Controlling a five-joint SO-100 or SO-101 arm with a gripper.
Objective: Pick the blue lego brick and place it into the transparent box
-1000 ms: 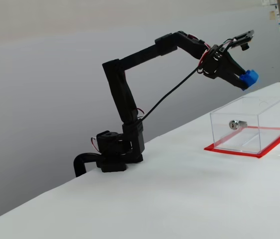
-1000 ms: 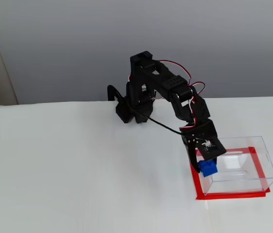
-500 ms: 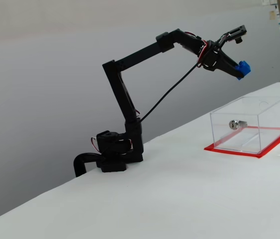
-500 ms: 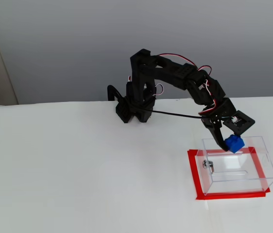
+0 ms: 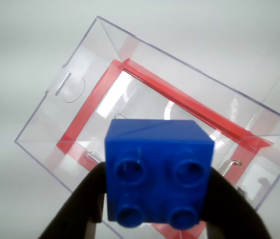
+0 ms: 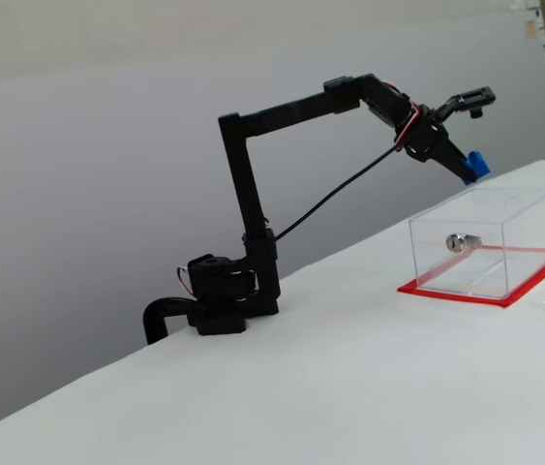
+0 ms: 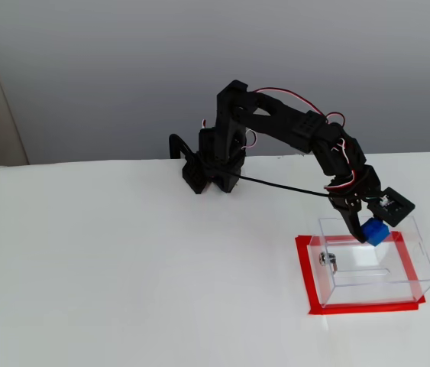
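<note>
Tool (image 5: 157, 199) is clenched on the brick (image 5: 158, 172), held in the air above the open box (image 6: 485, 242) on the table (image 6: 330, 387). Risk: the brick hangs near one wall; released here, it could strike the rim and bounce out.

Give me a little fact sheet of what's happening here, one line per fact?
arm: one black robot arm, stretched out from its base toward the box
gripper: shut on the blue lego brick
brick position: in the air above the transparent box, not inside yet
box: open top, red tape around the base, silver lock on one wall
box contents: nothing visible inside
surface: white table
</note>
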